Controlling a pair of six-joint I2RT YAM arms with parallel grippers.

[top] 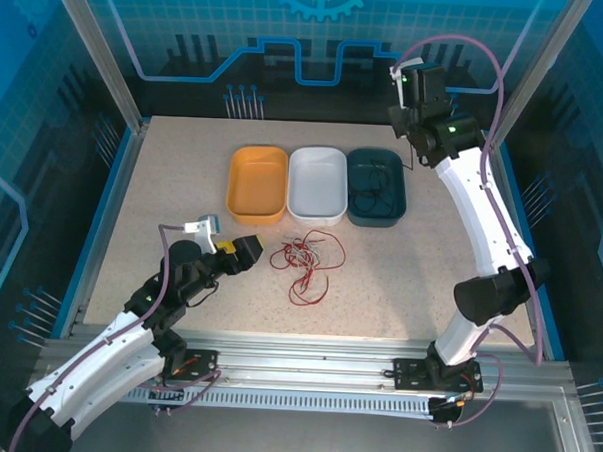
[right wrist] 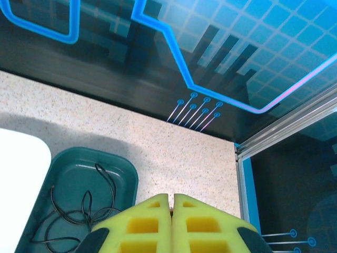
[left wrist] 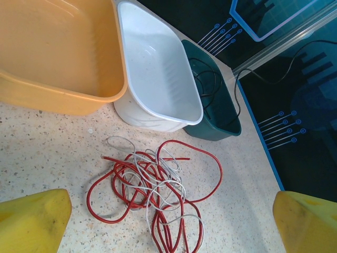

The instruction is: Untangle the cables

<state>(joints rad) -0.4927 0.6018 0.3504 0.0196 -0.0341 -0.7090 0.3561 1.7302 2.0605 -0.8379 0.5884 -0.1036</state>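
Observation:
A tangle of red and pale whitish cables (top: 305,266) lies on the speckled table just in front of three trays. In the left wrist view this cable tangle (left wrist: 152,195) sits between and ahead of my yellow fingers. My left gripper (top: 237,251) (left wrist: 168,213) is open and low over the table, just left of the tangle, holding nothing. A thin black cable (right wrist: 79,211) (left wrist: 208,84) lies coiled in the dark green tray (top: 392,205). My right gripper (top: 419,91) (right wrist: 171,196) is shut on the black cable, raised above the table's back right area beside the green tray (right wrist: 124,168).
An orange tray (top: 255,209) (left wrist: 63,97), a white tray (top: 316,215) (left wrist: 158,113) and the green tray (left wrist: 221,129) stand side by side at the middle back. Blue walls and metal frame posts (right wrist: 284,126) ring the table. The table edge (left wrist: 263,153) runs well to the right of the tangle.

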